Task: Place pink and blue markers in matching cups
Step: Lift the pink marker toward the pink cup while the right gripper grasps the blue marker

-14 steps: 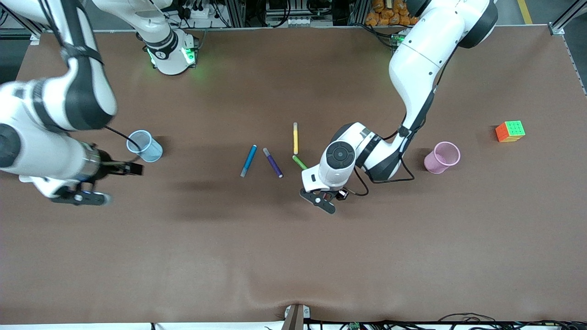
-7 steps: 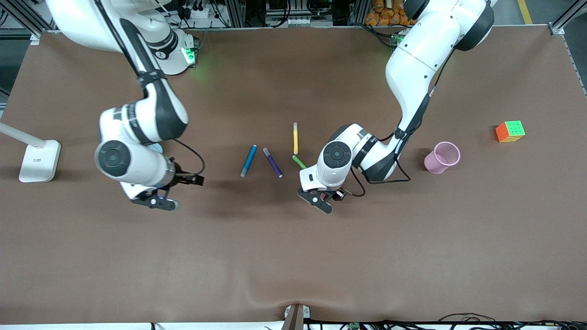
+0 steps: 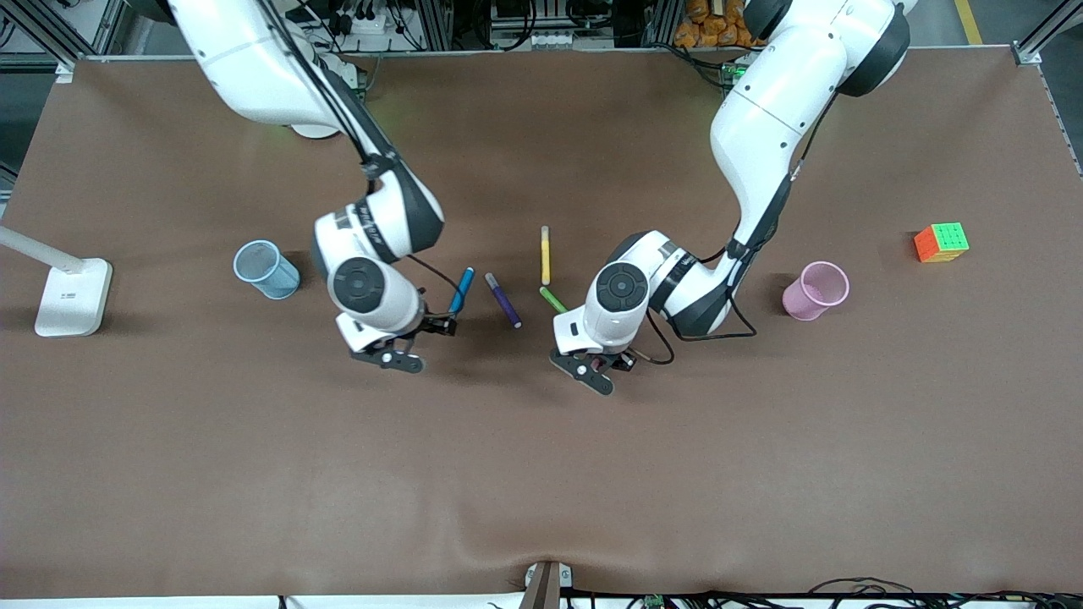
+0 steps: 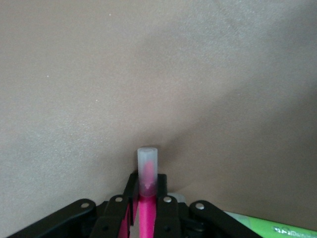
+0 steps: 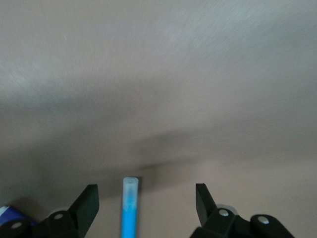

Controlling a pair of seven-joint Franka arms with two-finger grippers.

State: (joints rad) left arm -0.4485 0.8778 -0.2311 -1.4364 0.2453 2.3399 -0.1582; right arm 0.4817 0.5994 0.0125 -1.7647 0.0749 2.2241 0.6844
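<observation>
My left gripper (image 3: 592, 370) is shut on the pink marker (image 4: 146, 214), whose pale tip sticks out past the fingers (image 4: 166, 206) toward the brown table. In the front view the hand hides this marker. My right gripper (image 3: 402, 351) is open over the nearer end of the blue marker (image 3: 463, 286). In the right wrist view the marker (image 5: 129, 213) lies between the spread fingertips (image 5: 89, 198) and touches neither. The pale blue cup (image 3: 266, 269) stands toward the right arm's end. The pale pink cup (image 3: 816, 290) stands toward the left arm's end.
A purple pen (image 3: 503, 300), a yellow pen (image 3: 546, 254) and a green pen (image 3: 552, 299) lie between the two hands. A colour cube (image 3: 941, 242) sits past the pink cup. A white lamp base (image 3: 72, 296) stands at the right arm's end.
My right arm has swung from beside the blue cup to the middle of the table and now hangs over the blue marker. My left gripper has barely moved.
</observation>
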